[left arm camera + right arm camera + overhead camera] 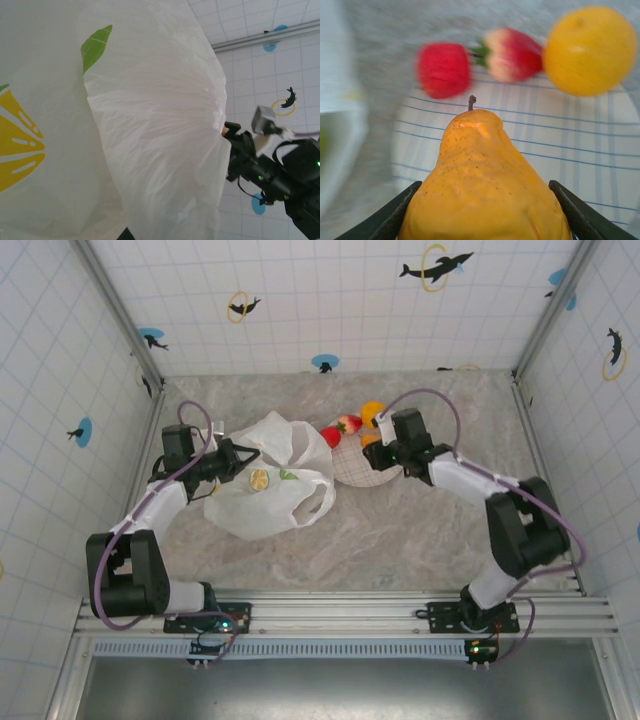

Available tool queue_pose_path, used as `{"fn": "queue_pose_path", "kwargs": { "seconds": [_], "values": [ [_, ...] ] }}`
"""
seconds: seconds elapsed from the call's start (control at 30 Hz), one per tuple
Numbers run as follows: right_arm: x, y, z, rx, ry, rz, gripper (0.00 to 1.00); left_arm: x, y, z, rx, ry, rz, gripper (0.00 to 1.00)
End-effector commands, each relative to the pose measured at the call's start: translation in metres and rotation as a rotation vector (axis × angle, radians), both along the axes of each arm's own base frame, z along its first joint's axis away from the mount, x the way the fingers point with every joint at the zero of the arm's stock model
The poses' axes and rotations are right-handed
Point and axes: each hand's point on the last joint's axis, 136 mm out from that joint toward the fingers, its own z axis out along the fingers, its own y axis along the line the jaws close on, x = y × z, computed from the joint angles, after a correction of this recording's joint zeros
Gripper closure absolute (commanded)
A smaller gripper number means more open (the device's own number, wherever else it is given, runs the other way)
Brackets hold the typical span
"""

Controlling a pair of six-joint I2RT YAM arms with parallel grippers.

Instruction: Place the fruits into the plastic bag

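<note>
I had the right end effector (pixel 484 200) pinching a pear (pixel 477 150) over the plate (pixel 570 145), low in its wrist view. The bag (pixel 270 485) lay left of centre on the bench (pixel 400 540), its edge nipped by the left end effector (pixel 238 458). I judged the next move to be lifting the pear and carrying it left to the bag's mouth.

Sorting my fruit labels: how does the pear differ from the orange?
The pear tapers to a brown stem; the orange is round. The pear is clamped in the right end effector; the orange lies free at the edge of the plate. Both are yellow-orange fruit.
</note>
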Motion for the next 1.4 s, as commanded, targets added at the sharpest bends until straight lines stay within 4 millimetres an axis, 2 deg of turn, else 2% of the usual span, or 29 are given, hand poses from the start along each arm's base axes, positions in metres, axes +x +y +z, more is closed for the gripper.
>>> {"fn": "queue_pose_path", "kwargs": {
  "seconds": [0.0, 0.13, 0.27, 0.37, 0.5, 0.73, 0.93, 1.37],
  "values": [
    [-0.029, 0.045, 0.041, 0.229, -0.057, 0.162, 0.46, 0.0, -0.001, 0.016, 0.001, -0.057, -0.011, 1.0],
    [-0.055, 0.08, 0.048, 0.269, -0.049, 0.283, 0.46, 0.0, -0.002, 0.017, 0.0, -0.061, -0.014, 1.0],
    [-0.079, 0.115, 0.038, 0.262, -0.012, 0.418, 0.46, -0.001, -0.003, 0.018, 0.001, -0.066, -0.019, 1.0],
    [-0.094, 0.132, 0.029, 0.255, 0.002, 0.501, 0.46, -0.002, -0.006, 0.017, 0.0, -0.063, -0.025, 1.0],
    [-0.101, 0.149, 0.018, 0.258, 0.039, 0.56, 0.46, -0.003, -0.009, 0.018, -0.003, -0.067, -0.037, 1.0],
    [-0.1, 0.186, 0.011, 0.257, 0.066, 0.62, 0.46, -0.006, -0.014, 0.022, -0.008, -0.085, -0.057, 1.0],
    [-0.112, 0.22, 0.006, 0.28, 0.104, 0.686, 0.46, -0.008, -0.018, 0.027, -0.009, -0.107, -0.069, 1.0],
    [-0.145, 0.259, 0.004, 0.436, 0.207, 0.74, 0.45, -0.008, -0.017, 0.032, -0.004, -0.122, -0.061, 1.0]
  ]
}}
